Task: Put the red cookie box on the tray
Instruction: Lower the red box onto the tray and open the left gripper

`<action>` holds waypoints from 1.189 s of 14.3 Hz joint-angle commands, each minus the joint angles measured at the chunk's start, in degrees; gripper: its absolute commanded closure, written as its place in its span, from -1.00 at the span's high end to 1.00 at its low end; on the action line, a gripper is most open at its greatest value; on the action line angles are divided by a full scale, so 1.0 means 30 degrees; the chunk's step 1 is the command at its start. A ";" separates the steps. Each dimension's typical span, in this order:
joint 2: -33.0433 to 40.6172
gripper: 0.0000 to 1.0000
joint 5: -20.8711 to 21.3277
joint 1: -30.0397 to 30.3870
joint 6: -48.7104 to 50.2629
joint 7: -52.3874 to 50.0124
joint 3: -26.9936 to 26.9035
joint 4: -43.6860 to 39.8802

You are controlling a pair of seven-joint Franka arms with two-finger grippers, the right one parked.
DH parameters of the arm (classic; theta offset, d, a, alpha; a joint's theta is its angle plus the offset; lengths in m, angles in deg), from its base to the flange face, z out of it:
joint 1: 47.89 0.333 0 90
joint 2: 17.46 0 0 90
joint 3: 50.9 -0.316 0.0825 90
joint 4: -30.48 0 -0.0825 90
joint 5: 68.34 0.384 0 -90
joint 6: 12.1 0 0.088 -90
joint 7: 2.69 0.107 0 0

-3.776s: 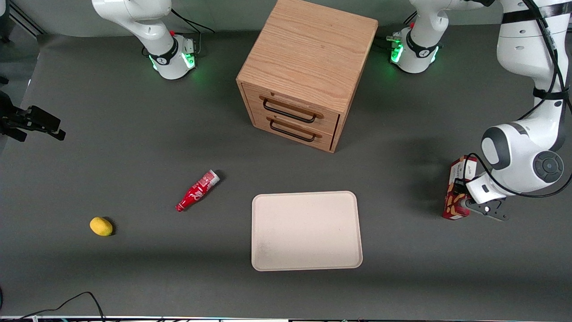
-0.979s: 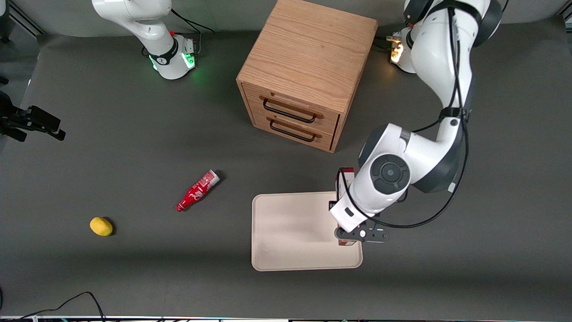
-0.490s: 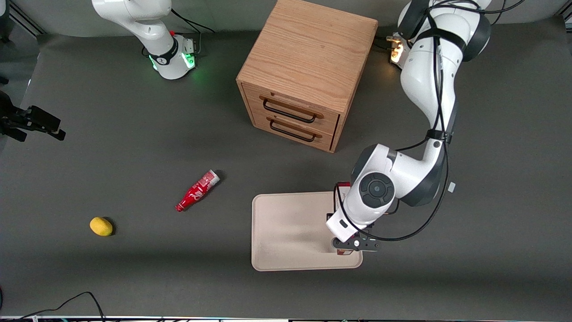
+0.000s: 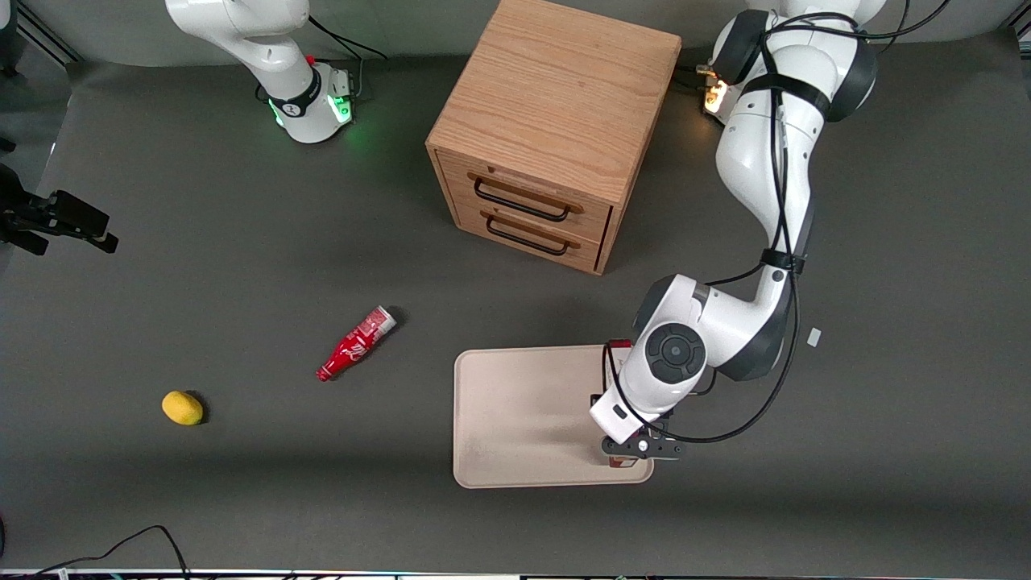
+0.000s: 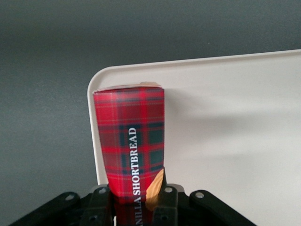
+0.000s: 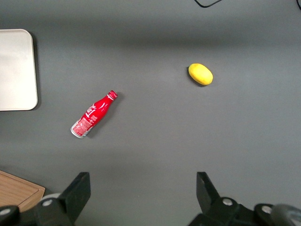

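Red plaid cookie box point(image 5: 130, 146) – white "SHORTBREAD" lettering – clamped in the gripper point(image 5: 136, 200) fingers over the cream tray point(image 5: 235, 141) edge.

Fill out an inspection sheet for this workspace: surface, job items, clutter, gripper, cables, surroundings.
Surface: dark grey table mat.
Job items: red plaid cookie box over the edge of the flat cream tray that is toward the working arm's end; whether it rests on the tray cannot be told.
Clutter: small red bottle lying on its side; yellow lemon-like fruit toward the parked arm's end.
Gripper: left gripper over the tray, shut on the box's middle.
Cables: black cable looping from the wrist; another at the table edge nearest the camera.
Surroundings: wooden two-drawer cabinet, drawers shut.
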 commanded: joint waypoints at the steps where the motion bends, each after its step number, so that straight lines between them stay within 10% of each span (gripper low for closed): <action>1: -0.0444 -0.54 0.0367 -0.0225 -0.0408 -0.0445 -0.0190 -0.0686; 5: -0.0591 -0.34 0.0426 -0.0254 -0.0556 -0.0445 -0.0190 -0.0627; 7: -0.0591 0.99 0.0455 -0.0254 -0.0965 -0.0416 -0.0190 -0.0365; 17: -0.0591 1.00 0.0660 -0.0225 -0.1084 -0.0416 -0.0190 -0.0304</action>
